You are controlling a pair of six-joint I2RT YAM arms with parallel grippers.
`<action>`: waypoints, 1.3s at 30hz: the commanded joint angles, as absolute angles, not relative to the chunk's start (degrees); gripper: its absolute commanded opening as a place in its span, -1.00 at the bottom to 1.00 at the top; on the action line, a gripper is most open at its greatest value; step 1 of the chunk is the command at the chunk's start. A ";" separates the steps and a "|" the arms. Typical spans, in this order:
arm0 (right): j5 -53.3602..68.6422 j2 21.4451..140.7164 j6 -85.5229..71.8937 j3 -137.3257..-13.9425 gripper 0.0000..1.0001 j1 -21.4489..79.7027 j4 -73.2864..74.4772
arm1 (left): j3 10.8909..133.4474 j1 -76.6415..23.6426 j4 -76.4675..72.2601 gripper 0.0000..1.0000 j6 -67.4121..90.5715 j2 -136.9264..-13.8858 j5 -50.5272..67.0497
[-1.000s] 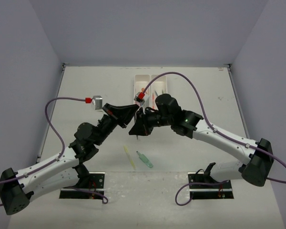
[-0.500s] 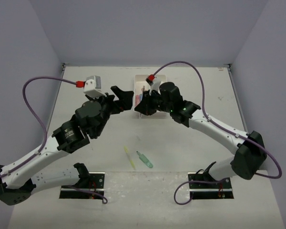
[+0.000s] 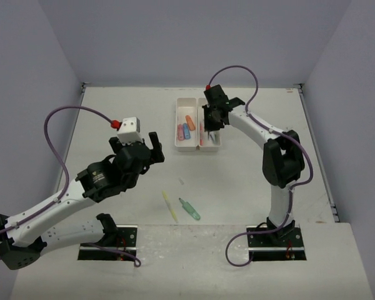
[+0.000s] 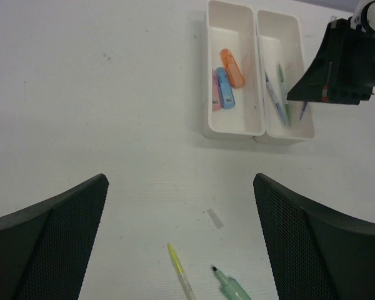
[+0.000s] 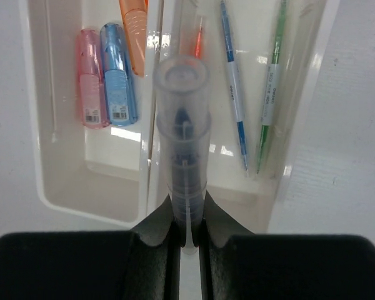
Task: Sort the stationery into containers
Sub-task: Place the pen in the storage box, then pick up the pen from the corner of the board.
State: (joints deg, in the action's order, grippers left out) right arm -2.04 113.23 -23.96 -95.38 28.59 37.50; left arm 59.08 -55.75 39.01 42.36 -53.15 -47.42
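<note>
Only your right wrist view shows the right gripper (image 5: 186, 232) clamping a clear pen (image 5: 182, 125) over the trays (image 5: 94, 181); your left gripper (image 4: 181, 194), now wide, has withdrawn

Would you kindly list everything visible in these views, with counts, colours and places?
table: one, off-white, beneath everything
trays: two, white, side by side, far middle
chunky pieces: three, pink, blue, orange, left tray
thin pens: three, red, blue, green, right tray
clear-barrelled pen: one, clear, above trays, held
yellow pen: one, yellow, table, near side
green marker: one, green, beside yellow pen
left gripper: one, black, open, empty
right gripper: one, black, shut on clear-barrelled pen
</note>
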 commanded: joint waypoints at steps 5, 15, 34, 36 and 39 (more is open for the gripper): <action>-7.66 120.49 -21.82 -106.53 -0.50 28.53 45.83 | 55.28 -55.81 36.56 1.00 37.35 -51.82 -42.72; -8.95 113.76 -21.30 -105.99 -0.20 30.01 47.97 | 55.39 -55.83 41.25 1.00 39.20 -49.20 -45.45; -11.38 98.39 -37.88 -73.40 -0.15 68.06 32.33 | 56.44 -55.81 59.61 1.00 57.93 -38.96 -60.93; -10.24 100.67 -38.22 -74.70 -0.16 68.76 32.93 | 56.34 -55.81 59.59 1.00 57.75 -38.90 -60.59; -10.62 104.54 -38.86 -76.92 -0.17 69.88 34.37 | 56.43 -55.81 59.68 1.00 57.38 -39.92 -60.29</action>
